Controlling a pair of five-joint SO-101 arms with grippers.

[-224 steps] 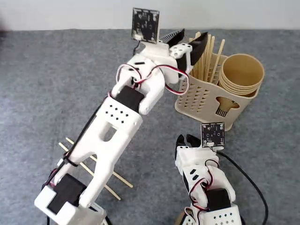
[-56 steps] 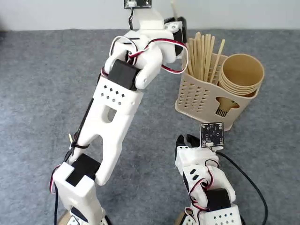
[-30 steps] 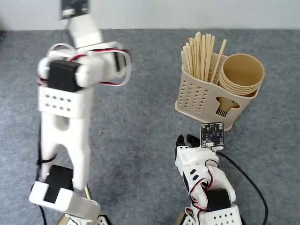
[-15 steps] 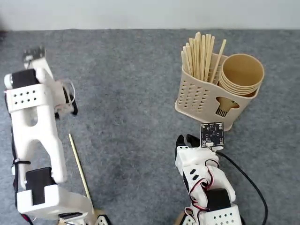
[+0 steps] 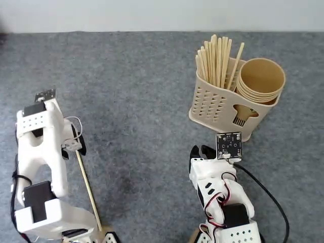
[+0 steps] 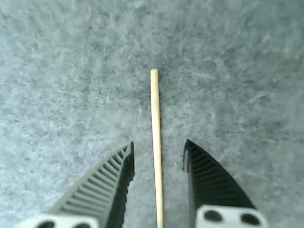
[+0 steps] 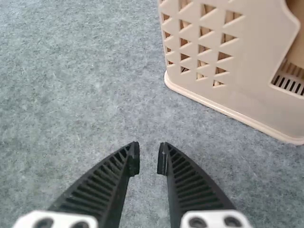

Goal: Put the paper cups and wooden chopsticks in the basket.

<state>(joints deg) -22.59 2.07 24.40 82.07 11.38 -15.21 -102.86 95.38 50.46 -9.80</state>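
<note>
Left gripper (image 6: 158, 144) is sitting low over the grey felt-like table cover (image 5: 152, 101), claw spread fairly wide. A single thin, pale wooden chopstick (image 6: 156, 142) runs straight up the gap between the two dark ribbed fingers (image 6: 118, 175), and as far as I can see neither one touches it. From the high view that stick (image 5: 88, 190) lies flat and slightly slanted beside the left arm, well apart from the beige slotted plastic basket (image 5: 217, 104). The basket has a bundle of matching wooden chopsticks (image 5: 217, 55) standing upright in one compartment and a stack of tan paper cups (image 5: 260, 78) nested in the other. Right gripper (image 7: 148, 152) is parked near the basket's wall (image 7: 228, 57), claw all but closed with only a sliver of gap, holding nothing.
</note>
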